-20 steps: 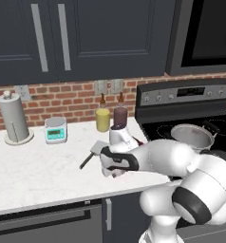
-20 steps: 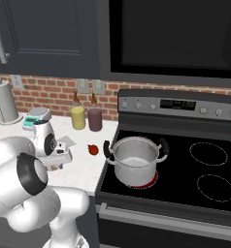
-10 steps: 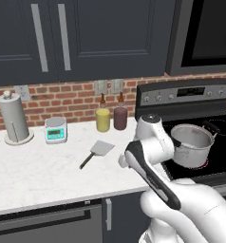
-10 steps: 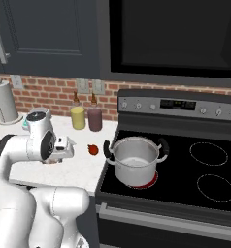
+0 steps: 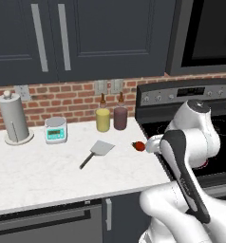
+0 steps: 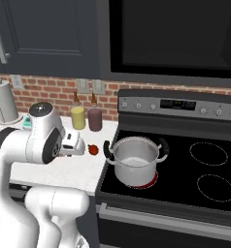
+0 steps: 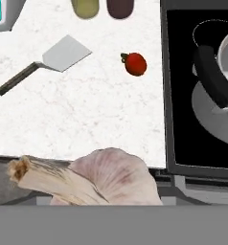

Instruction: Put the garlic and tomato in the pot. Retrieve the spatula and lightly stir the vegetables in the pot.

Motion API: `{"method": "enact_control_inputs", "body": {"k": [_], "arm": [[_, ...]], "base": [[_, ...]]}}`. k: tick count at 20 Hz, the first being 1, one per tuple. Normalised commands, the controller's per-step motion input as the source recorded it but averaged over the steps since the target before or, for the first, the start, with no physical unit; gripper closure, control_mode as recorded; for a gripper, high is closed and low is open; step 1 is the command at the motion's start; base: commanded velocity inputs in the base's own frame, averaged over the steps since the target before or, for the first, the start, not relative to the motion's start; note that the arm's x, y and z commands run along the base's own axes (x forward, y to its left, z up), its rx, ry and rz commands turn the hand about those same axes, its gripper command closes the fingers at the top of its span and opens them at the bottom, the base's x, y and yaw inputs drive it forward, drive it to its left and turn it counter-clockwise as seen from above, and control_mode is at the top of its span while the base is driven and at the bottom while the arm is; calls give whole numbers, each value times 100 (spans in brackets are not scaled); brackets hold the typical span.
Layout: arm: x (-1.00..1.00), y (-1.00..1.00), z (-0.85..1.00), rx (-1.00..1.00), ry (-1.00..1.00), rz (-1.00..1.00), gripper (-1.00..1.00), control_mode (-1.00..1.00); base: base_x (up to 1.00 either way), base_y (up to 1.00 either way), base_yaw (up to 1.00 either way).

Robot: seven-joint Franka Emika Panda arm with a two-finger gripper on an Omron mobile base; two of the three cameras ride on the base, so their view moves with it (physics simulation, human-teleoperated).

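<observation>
White marble counter runs beside the stove, where the pot (image 6: 135,158) sits on a front burner. Left of the pot lie the tomato (image 7: 135,64), just beside the stove edge, and farther off, the spatula (image 7: 45,63). The gripper (image 6: 74,144) holds the garlic (image 7: 94,179) between its fingers, above the counter's front edge. Released too soon, the bulb would probably miss the pot and drop on the counter or floor.

red tomato (image 7: 135,64), pale pink garlic (image 7: 111,179)
</observation>
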Motion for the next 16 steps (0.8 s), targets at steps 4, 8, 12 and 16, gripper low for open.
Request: {"method": "enact_control_inputs", "body": {"k": [4,8,12,16], "arm": [[-11,-55,98,2,-1,-19,100,-100],[-18,-66,59,0,-2,-11,100,-100],[-4,-94,1,-3,0,-2,100,-100],[15,-92,-29,-6,0,0,100,-100]], "base": [[0,0,0],[0,0,0],[0,0,0],[0,0,0]]}}
